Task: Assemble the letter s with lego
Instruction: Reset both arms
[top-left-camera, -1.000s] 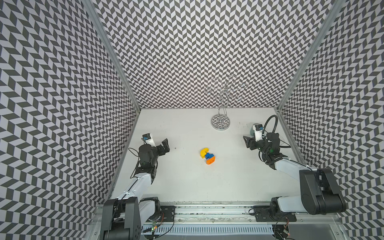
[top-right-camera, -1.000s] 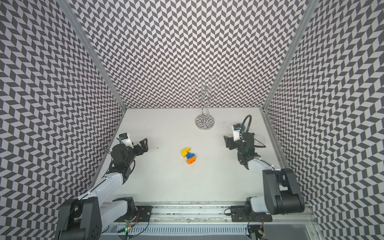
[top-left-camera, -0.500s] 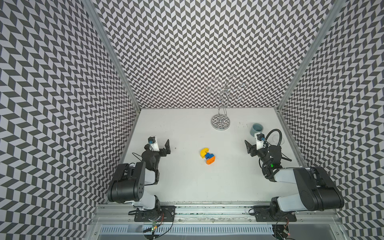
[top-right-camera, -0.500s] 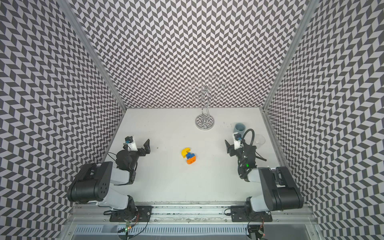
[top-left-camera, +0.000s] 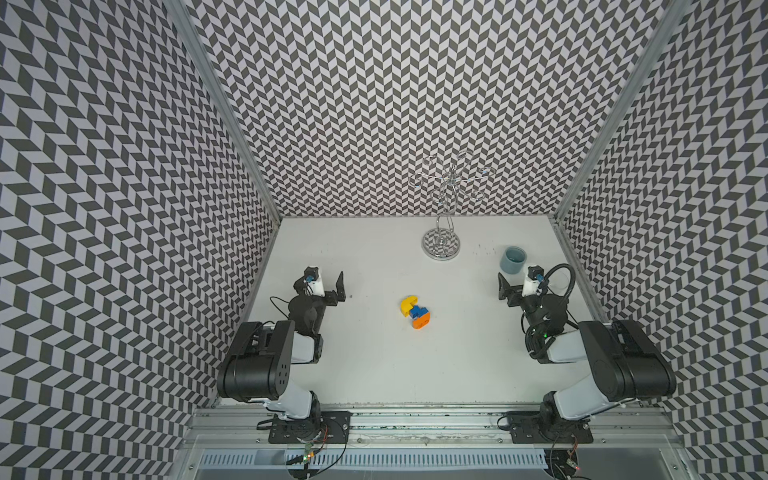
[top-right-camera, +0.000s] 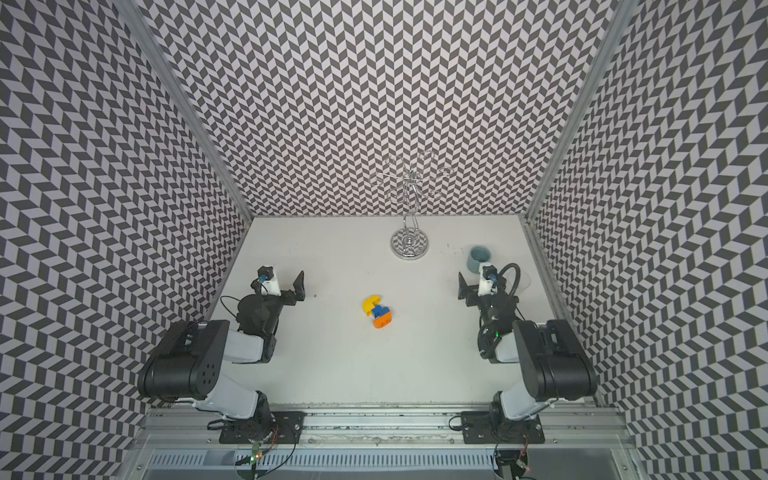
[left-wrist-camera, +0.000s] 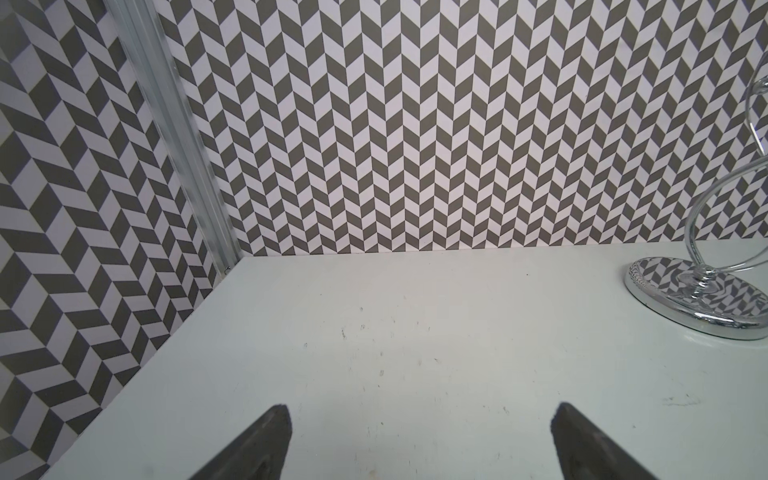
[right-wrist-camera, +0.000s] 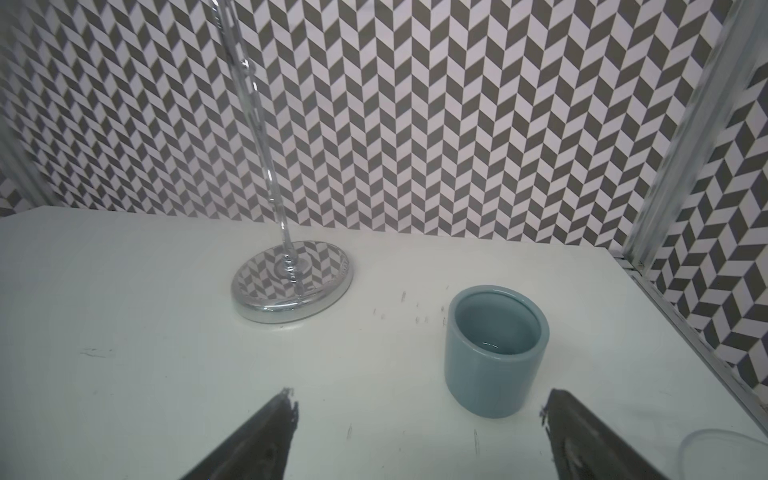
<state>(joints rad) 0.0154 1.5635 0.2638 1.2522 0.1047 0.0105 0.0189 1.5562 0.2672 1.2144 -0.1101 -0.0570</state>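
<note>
The lego stands as one small joined figure, the letter s (top-left-camera: 414, 311) (top-right-camera: 377, 312), in mid table in both top views. Its yellow brick (top-left-camera: 408, 303) is at the far end, a blue brick (top-left-camera: 418, 311) in the middle and the orange brick (top-left-camera: 421, 321) nearest. My left gripper (top-left-camera: 324, 283) (top-right-camera: 280, 283) (left-wrist-camera: 422, 409) is open and holds nothing, well to the left of the figure. My right gripper (top-left-camera: 519, 286) (top-right-camera: 478, 286) (right-wrist-camera: 419, 397) is open and holds nothing, well to the right. Neither wrist view shows the lego.
A grey-blue cup (top-left-camera: 513, 260) (right-wrist-camera: 494, 353) stands just beyond my right gripper. A chrome wire stand (top-left-camera: 441, 246) (left-wrist-camera: 698, 299) (right-wrist-camera: 291, 286) rises at the back middle. A clear rim (right-wrist-camera: 723, 453) lies by the right wall. Patterned walls close three sides.
The right gripper has drawn back a little, uncovering the cup. The right gripper's jaws have opened wider. The lego figure has not moved.
</note>
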